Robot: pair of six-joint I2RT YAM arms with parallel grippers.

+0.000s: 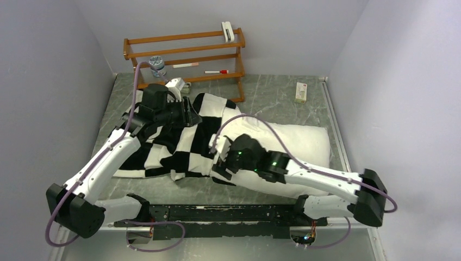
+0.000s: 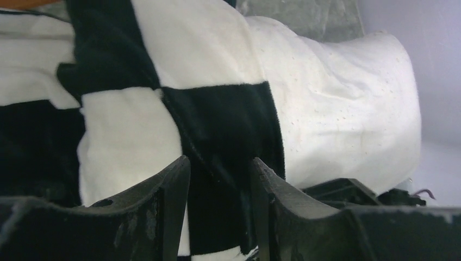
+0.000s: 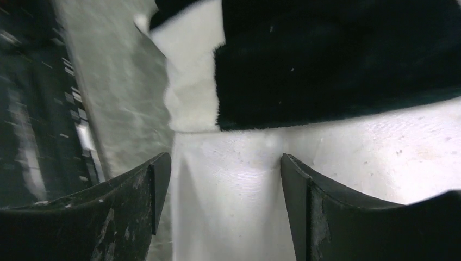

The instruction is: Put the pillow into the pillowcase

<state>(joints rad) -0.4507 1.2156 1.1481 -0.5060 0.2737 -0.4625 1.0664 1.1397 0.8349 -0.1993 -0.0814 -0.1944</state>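
Jaws first: left gripper hovers part open over the pillowcase; right gripper hangs spread over the pillow, which sticks half out of the mouth; you pull that hem taut, grab pillow low and shove deeper.

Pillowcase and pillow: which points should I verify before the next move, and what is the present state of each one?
1. Left hand grips a fold of the pillowcase: not ok, it holds nothing.
2. Right hand open and holding nothing: ok.
3. Right hand placed at the pillowcase edge, over the pillow: ok.
4. Pillow fully inside: not ok, its right end lies outside.
5. Pillow corners seated deep in the pillowcase: cannot tell.
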